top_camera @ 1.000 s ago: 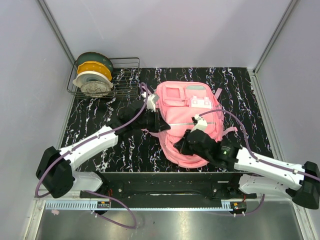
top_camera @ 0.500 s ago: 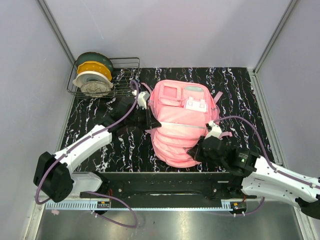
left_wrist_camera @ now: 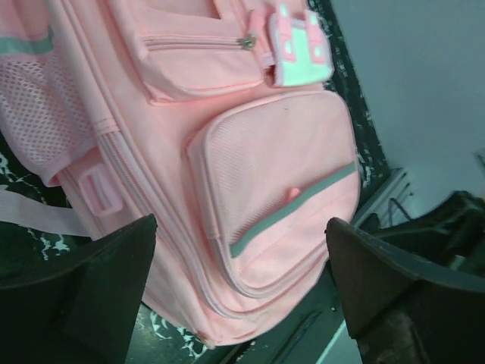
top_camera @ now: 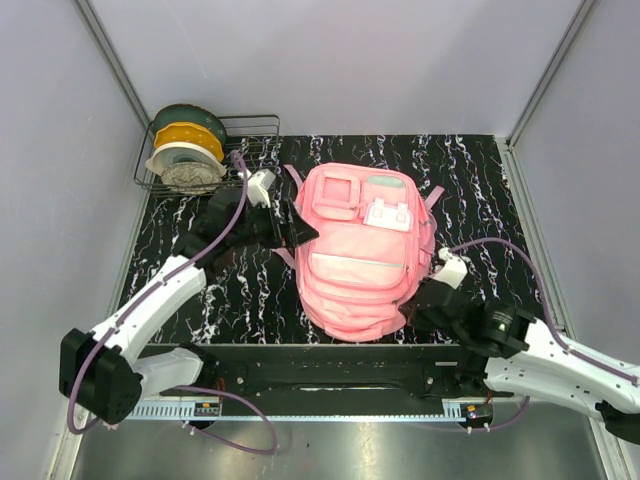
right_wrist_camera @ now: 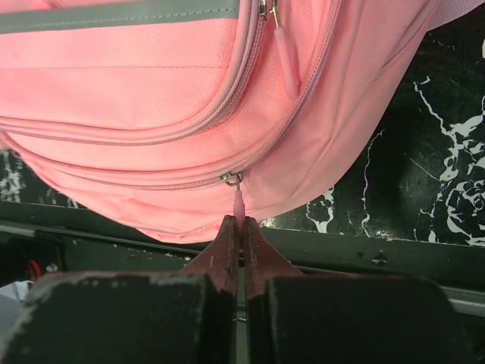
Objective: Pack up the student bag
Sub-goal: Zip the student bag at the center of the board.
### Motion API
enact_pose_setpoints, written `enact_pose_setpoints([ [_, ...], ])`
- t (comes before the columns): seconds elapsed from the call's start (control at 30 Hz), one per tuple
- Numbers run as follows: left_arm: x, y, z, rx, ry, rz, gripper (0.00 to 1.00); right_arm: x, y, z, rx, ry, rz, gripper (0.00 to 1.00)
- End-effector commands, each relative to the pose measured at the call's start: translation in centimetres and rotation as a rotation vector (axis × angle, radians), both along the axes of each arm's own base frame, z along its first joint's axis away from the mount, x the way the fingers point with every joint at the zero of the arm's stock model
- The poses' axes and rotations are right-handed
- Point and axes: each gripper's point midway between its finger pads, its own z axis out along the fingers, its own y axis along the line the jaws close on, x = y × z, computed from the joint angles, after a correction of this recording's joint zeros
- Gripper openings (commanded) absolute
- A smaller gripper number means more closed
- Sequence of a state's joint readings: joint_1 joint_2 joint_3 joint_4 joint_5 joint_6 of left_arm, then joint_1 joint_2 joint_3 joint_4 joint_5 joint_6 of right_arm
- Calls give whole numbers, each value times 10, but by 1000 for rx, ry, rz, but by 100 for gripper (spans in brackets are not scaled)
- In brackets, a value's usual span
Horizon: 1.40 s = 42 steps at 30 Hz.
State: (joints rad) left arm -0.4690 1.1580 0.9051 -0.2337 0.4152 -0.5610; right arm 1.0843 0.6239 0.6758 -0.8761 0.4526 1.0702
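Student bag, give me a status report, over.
Left tool open, beside the student bag, holding nothing. Right tool shut on a zipper pull at its near edge. Bag flat, front up. Wire rack far left, apart.

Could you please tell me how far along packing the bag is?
Done, apparently: the student bag lies flat, visible pockets zipped. In hand: the right gripper, jaws shut, pinches a zip pull at the near edge; the left gripper hangs open, empty. Left: likely finishing that zip.
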Motion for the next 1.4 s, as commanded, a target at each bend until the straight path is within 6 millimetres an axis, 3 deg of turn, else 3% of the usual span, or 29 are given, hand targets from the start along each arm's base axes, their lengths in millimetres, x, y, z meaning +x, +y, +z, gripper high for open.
enact_pose_setpoints([
  [0.0, -7, 1, 30, -91, -100, 8, 99, 14, 16, 6, -16, -35, 10, 0],
  [0.13, -26, 8, 16, -123, -37, 69, 99, 22, 32, 9, 12, -47, 12, 0],
  [0.27, -57, 12, -23, -163, 52, 159, 99, 27, 41, 14, 26, -60, 13, 0],
  [0.33, -68, 4, -22, -256, 73, 172, 99, 26, 45, 12, 24, -55, 31, 0],
  [0.37, -73, 7, -32, -268, 82, 193, 99, 26, 46, 12, 26, -57, 37, 0],
  [0.43, -82, -2, -26, -324, 84, 176, 99, 23, 50, 9, 30, -46, 62, 0],
  [0.83, -68, -23, -51, -295, 100, 226, 97, 24, 67, 21, 68, -62, 118, 0],
  [0.87, -66, -24, -53, -283, 100, 228, 94, 25, 67, 23, 76, -68, 119, 0],
  [0.93, -65, -25, -55, -284, 96, 226, 75, 24, 67, 24, 78, -75, 125, 0],
  [1.03, -65, -25, -64, -272, 108, 229, 60, 24, 69, 27, 80, -87, 142, 0],
  [1.1, -65, -25, -63, -274, 103, 228, 42, 24, 70, 28, 83, -92, 156, 0],
  [1.13, -61, -21, -62, -272, 89, 256, 24, 22, 71, 28, 80, -94, 172, 0],
  [1.23, -58, -10, -60, -247, 67, 296, 0, 24, 62, 29, 63, -115, 152, 0],
  [1.3, -59, -1, -65, -191, 59, 305, 0, 28, 45, 31, 25, -141, 107, 0],
  [1.37, -53, 12, -50, -189, 25, 326, 0, 28, 28, 30, -18, -150, 68, 0],
])
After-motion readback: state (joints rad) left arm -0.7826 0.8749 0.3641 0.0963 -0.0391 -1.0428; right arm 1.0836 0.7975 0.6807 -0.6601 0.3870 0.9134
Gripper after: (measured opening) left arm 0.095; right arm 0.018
